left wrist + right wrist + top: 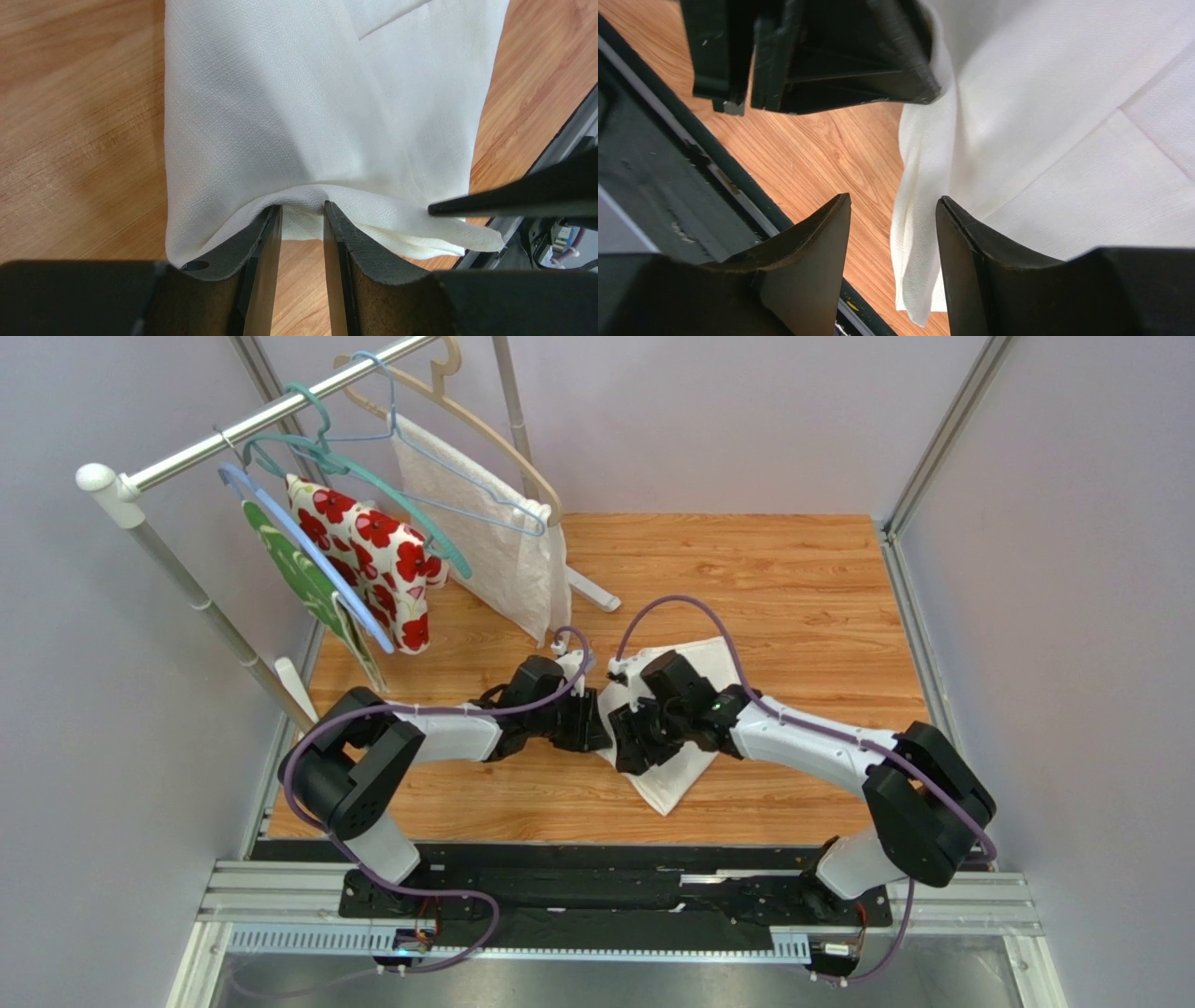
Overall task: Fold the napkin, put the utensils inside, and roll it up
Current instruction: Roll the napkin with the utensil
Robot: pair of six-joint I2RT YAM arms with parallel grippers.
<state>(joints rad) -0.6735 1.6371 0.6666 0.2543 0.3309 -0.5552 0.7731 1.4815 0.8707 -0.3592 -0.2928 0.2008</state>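
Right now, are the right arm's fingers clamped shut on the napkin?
No, the right wrist view shows the right fingers standing well apart, with the edge of the napkin lying loose in the gap between them.

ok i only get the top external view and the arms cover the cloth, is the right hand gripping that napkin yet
observer: No. The right wrist view shows the right hand open, with the loose edge of the off-white square cloth napkin in the gap between its fingers, unpinched.
operator: and the left hand
observer: The left hand has its fingertips at the napkin's folded edge, which bunches up over them. A narrow gap shows between the fingers, so I can't confirm a grip.
operator: how close are the two hands
observer: Close. One finger of the right hand juts into the left wrist view beside the napkin's corner, above the wooden tabletop.
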